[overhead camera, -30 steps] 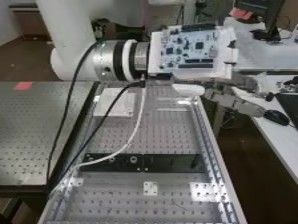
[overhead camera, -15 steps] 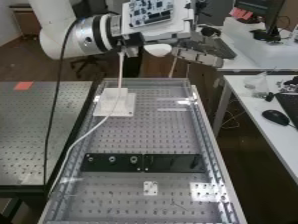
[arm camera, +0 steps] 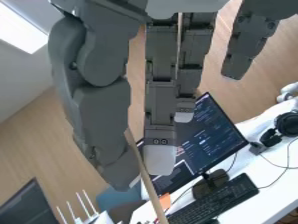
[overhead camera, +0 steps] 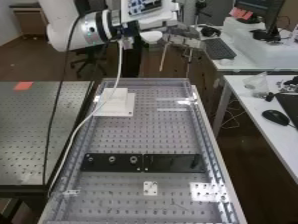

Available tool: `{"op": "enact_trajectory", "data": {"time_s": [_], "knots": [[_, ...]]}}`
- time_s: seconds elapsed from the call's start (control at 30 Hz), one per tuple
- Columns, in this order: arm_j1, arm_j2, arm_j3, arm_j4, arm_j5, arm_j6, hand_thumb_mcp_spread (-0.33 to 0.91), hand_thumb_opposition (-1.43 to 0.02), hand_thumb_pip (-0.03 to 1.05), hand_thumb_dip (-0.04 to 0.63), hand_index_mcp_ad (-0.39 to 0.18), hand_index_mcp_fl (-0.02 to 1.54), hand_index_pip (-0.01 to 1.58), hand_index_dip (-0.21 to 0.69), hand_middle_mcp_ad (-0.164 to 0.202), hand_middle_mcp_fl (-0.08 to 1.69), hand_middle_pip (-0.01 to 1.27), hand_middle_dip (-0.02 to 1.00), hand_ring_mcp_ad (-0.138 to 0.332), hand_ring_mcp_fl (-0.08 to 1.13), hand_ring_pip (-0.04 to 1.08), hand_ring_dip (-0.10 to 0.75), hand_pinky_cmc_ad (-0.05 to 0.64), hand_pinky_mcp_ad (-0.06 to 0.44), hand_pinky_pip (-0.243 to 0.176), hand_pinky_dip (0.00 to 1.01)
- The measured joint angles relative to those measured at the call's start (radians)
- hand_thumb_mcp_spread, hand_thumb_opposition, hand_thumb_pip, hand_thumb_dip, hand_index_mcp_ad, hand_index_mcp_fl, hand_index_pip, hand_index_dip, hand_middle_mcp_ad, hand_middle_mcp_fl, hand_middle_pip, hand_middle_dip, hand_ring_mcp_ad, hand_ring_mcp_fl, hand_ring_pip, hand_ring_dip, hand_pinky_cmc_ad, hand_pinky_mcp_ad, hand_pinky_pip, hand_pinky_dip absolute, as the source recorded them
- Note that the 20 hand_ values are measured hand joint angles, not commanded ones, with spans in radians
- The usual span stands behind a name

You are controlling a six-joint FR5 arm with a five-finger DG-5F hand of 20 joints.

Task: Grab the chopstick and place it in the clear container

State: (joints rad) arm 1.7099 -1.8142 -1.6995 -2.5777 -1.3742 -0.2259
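Well, the hand [overhead camera: 183, 41] is up past the counter's [overhead camera: 100, 190] far end, on the end of the white arm [overhead camera: 58, 25], and it has the chopstick [overhead camera: 163, 56] pinched between its thumb and a fingertip. The stick (a thin, pale wooden one) slants down in the high view, out over the floor [overhead camera: 159, 75] and well apart from the counter. In the wrist view it runs out past the thumb's tip, with a monitor [arm camera: 216, 132] and a keyboard [arm camera: 223, 200] beyond.

See-through plastic [overhead camera: 258, 82] sits on the side counter [overhead camera: 256, 137], near a black mouse [overhead camera: 275, 117]; whether that is the clear container, I cannot tell. Clear edging [overhead camera: 149, 79] also rims the perforated counter.

On that counter stand a white block [overhead camera: 116, 102] on its flat base and, nearer, two dark plates lying end to end, the left one [overhead camera: 100, 162] carrying round fittings, the right one [overhead camera: 166, 162] beside it. A small white plate [overhead camera: 150, 188] lies nearer still. A circuit board [overhead camera: 143, 6] rides on the arm, its printing too small to read. A white cable [overhead camera: 86, 120] hangs from the arm, and a black cable [overhead camera: 53, 125] beside it.
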Motion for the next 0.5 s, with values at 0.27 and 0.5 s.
{"op": "enact_trajectory", "data": {"time_s": [0.27, 0.5], "knots": [[0.066, -0.012, -0.012, 0.002, 0.012, -0.039, 0.69, -1.08, 0.37, 0.284, -0.33, 1.22, 0.5, 0.386, 0.035, 1.43, 0.26, 0.72, 0.024, 0.61, 0.11, 0.546, 0.358, 0.312, 0.035, 0.18], [0.101, -0.064, 0.015, -0.018, 0.001, -0.085, 0.69, -1.08, 0.37, 0.284, -0.326, 1.22, 0.5, 0.386, 0.035, 1.43, 0.26, 0.72, 0.023, 0.61, 0.11, 0.545, 0.358, 0.316, 0.035, 0.18]]}}
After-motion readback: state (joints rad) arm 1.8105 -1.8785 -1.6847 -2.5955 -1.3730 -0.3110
